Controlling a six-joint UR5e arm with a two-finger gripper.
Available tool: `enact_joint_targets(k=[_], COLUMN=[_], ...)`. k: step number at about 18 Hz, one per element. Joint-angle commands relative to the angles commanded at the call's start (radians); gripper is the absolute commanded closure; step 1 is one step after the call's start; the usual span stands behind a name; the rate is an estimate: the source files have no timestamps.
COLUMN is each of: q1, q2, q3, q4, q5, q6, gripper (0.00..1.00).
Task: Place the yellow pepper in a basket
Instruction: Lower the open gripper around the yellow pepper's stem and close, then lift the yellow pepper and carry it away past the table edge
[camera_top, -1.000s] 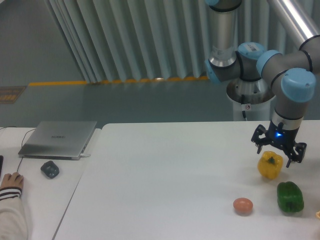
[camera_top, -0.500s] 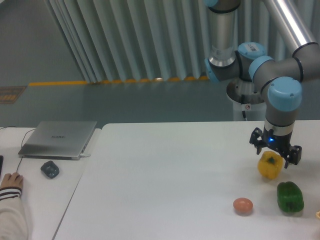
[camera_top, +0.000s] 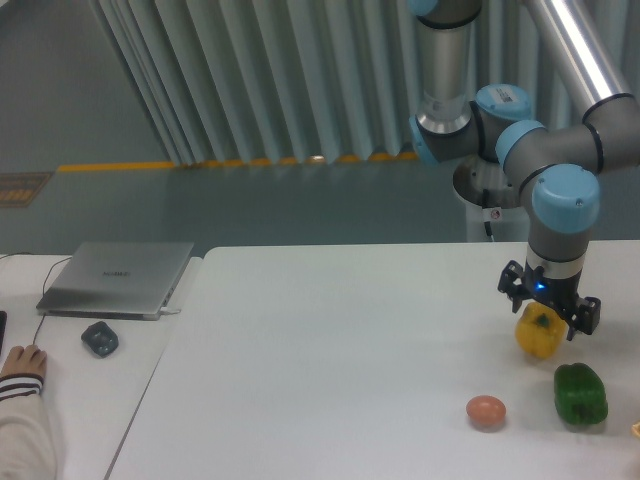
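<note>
The yellow pepper (camera_top: 540, 338) stands on the white table (camera_top: 330, 340) at the right, its dark green stem up. My gripper (camera_top: 549, 309) hangs straight down right over the pepper, with its black fingers (camera_top: 510, 285) spread to either side of the pepper's top. The jaws look open and do not squeeze the pepper. The pepper rests on the table. No basket is in view.
A green pepper (camera_top: 581, 393) lies just in front of the yellow one, and an orange-brown egg-like ball (camera_top: 486, 410) to its left. A sliver of something pale orange (camera_top: 635, 429) shows at the right edge. A laptop (camera_top: 118, 277), a small dark device (camera_top: 99, 338) and a person's hand (camera_top: 22, 362) are at the left.
My gripper has shifted a little to the left and settled closer over the yellow pepper. The pepper and the other things have not moved.
</note>
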Motion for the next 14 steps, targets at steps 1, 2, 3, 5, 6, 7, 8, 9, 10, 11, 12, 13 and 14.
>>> enact_joint_targets(k=[1,2,3,5,6,7,8,9,10,11,12,13,14], q1=[0.0,0.0,0.0,0.0,0.0,0.0,0.0,-0.003,-0.008,-0.009,-0.009,-0.009,-0.011], q2=[-0.002,-0.003,-0.002,-0.003,-0.003,-0.005,-0.009,-0.009,-0.011,-0.014,-0.017,-0.018,-0.02], q3=[-0.001,-0.003,-0.003,-0.006,-0.009,-0.011,-0.012,-0.012,-0.012,-0.012,-0.012,-0.012,-0.012], q4=[0.0,0.0,0.0,0.0,0.0,0.002,0.0,0.002,0.002,0.002,0.003,0.003,0.003], q5=[0.002,0.002,0.002,0.002,0.002,0.002,0.002,0.002,0.002,0.002,0.002,0.002,0.003], q6=[-0.002,-0.002,0.0,0.0,0.0,-0.002,-0.002,-0.002,-0.002,-0.002,-0.002,-0.003,-0.003], gripper=[0.0,0.0,0.0,0.0,0.0,0.0,0.0,0.0,0.0,0.0,0.0,0.0,0.04])
